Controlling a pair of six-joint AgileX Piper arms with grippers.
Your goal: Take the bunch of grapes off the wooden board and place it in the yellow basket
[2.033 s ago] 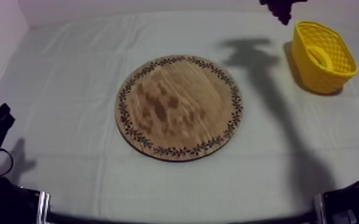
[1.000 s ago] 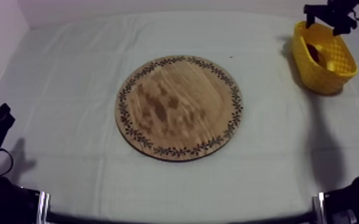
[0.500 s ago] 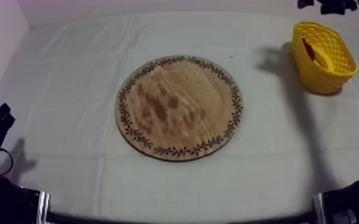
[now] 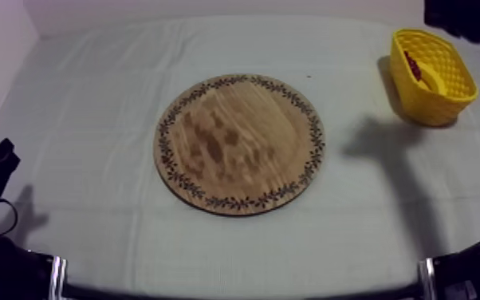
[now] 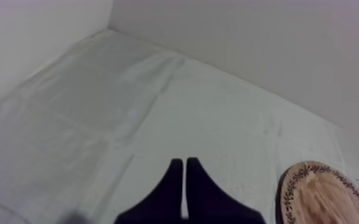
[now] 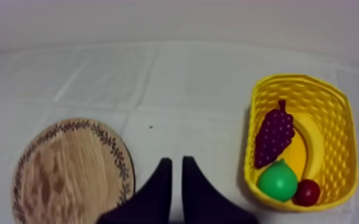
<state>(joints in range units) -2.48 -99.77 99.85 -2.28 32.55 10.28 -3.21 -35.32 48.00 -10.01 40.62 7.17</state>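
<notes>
- My right end effector is hanging above the desk with its two black fingers pressed together into a narrow wedge, gripping nothing.
- The grapes are lying inside the basket, well apart from that end effector, beyond its fingertips and off to the side away from the board.
- The bunch is leaning along the basket's wall on the side nearer the end effector, with its stem pointing away from me.
- A banana is curving just beside the grapes, deeper in the basket.
- A pear is sitting at the end of the basket closest to the end effector, touching the lower end of the grapes, and a small red fruit is resting just beside the pear.
- The board is lying bare on the other side of the right end effector, near its fingers.
- My left end effector is also closed on nothing, with its fingers meeting over the cloth and the board's patterned rim just off to one side.
- From above, my right arm is showing as a dark shape past the basket's far end.
</notes>
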